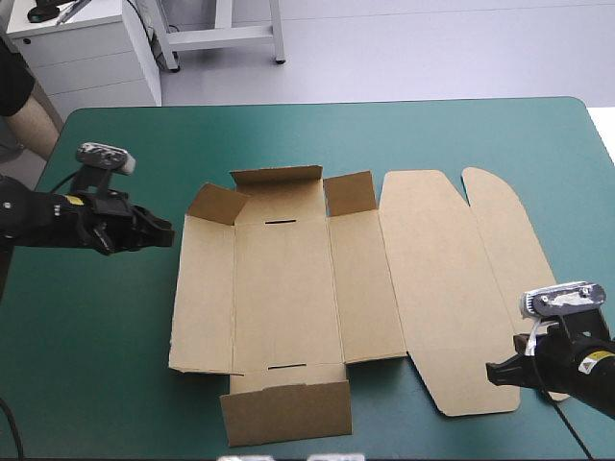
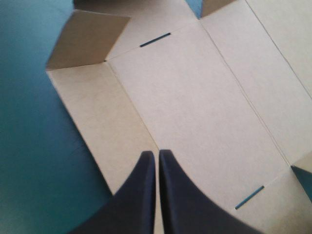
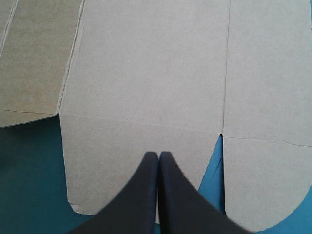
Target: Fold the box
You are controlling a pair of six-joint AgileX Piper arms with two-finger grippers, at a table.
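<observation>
- Teal-green cover (image 1: pixel 115 365) lies over the whole surface (image 1: pixel 577 104) and shows bare along the left and far edges.
- Across the middle of the surface lies the box (image 1: pixel 288 288), a cut sheet of brown board. It is mostly flat and reaches from left of centre toward the right edge.
- Its lid panel (image 1: pixel 432 288) lies flat on the side toward the right edge, with a rounded tuck flap (image 1: pixel 504 230) flat beyond it.
- On the side toward the far edge, the far flap (image 1: pixel 279 182) tilts up, and a corner flap on each side of it (image 1: pixel 213 204) (image 1: pixel 349 192) is partly raised. The near flap (image 1: pixel 288 411) also tilts up.
- The left tool (image 1: pixel 168 230) is at the box's side toward the left edge, closed to a single point with nothing held. In its wrist view it (image 2: pixel 157 153) is over the left side panel (image 2: pixel 92 112).
- The right tool (image 1: pixel 492 370) is at the lid panel's corner toward the near and right edges, also closed and empty. In its wrist view it (image 3: pixel 158 155) is over the board's near margin.
- The left tool does not touch the board; whether the right tool touches it cannot be told.
- A thin far slot (image 1: pixel 282 223) and near slot (image 1: pixel 286 366) mark the base's two ends.
</observation>
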